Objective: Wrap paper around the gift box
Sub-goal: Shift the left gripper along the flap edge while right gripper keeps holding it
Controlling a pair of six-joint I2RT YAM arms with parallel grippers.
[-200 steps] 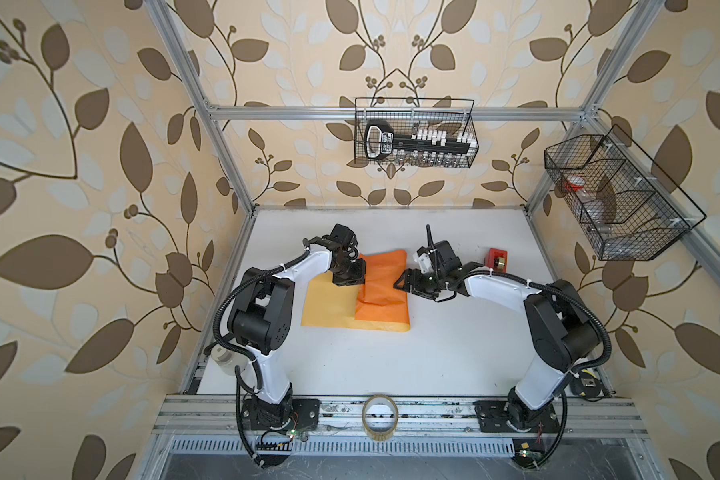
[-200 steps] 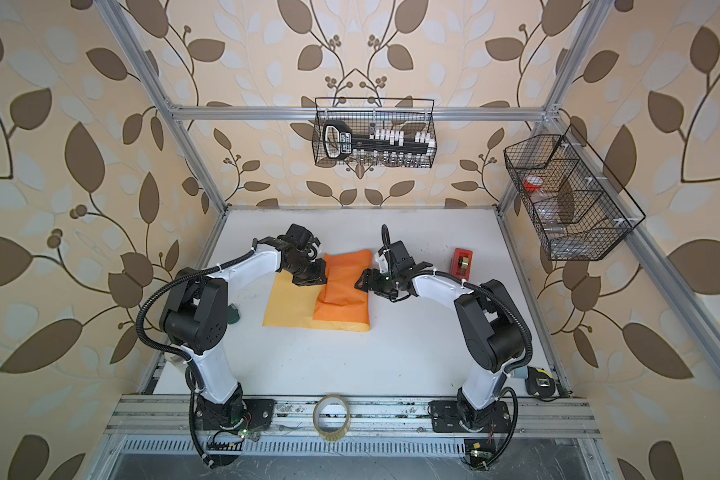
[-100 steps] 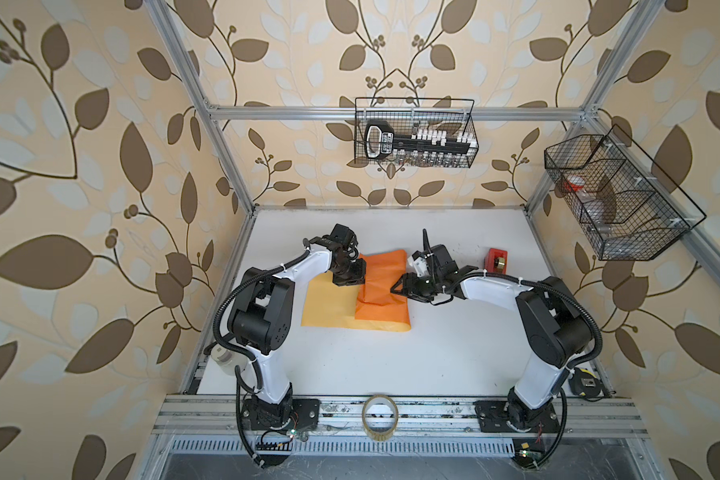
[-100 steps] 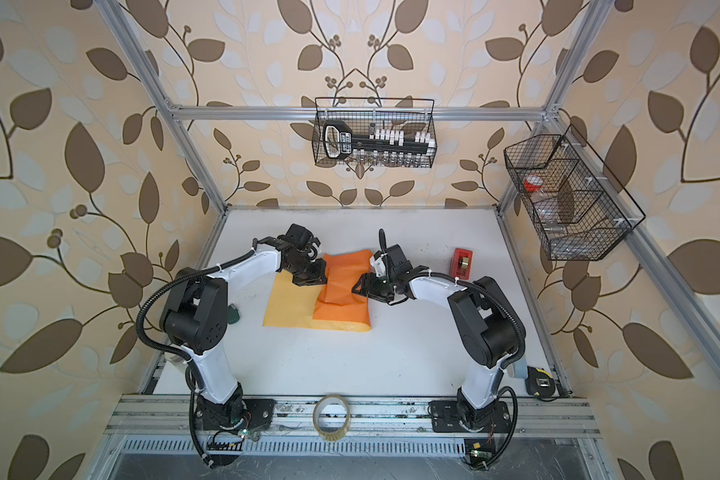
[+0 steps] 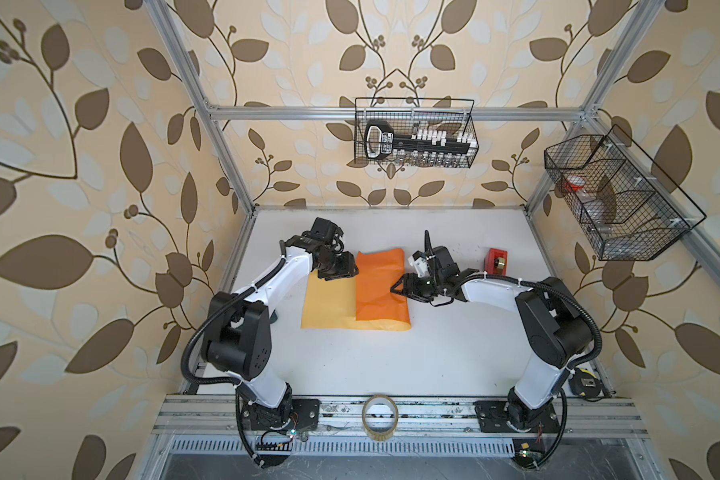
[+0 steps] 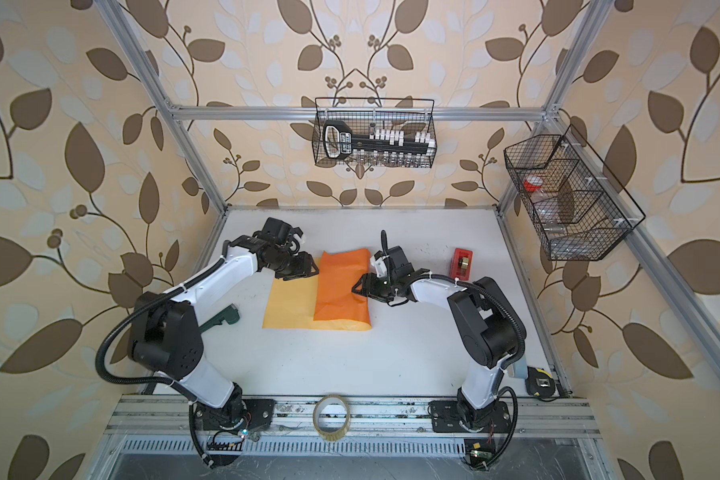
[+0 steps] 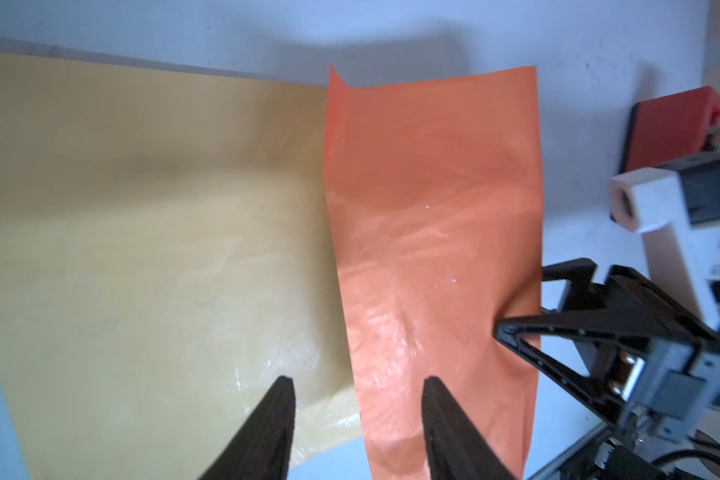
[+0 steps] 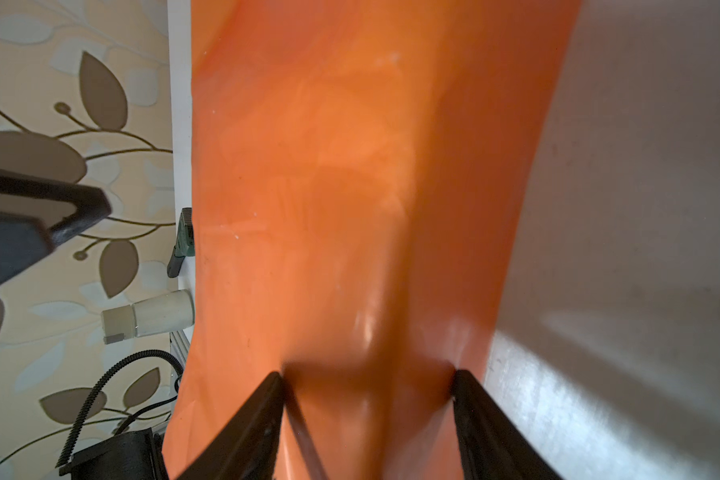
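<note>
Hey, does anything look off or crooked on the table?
The paper has its orange flap slightly askew over the tan side, dented where the right gripper meets its edge. A tape roll sits on the front rail, off the table.

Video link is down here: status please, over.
Left hand open over paper. Right hand at orange fold, grip unclear. Gift box not seen. Tape dispenser stands clear.

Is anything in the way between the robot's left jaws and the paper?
Nothing visible is. The left jaws stand open over the paper, astride the edge where its orange flap meets the yellow side.
</note>
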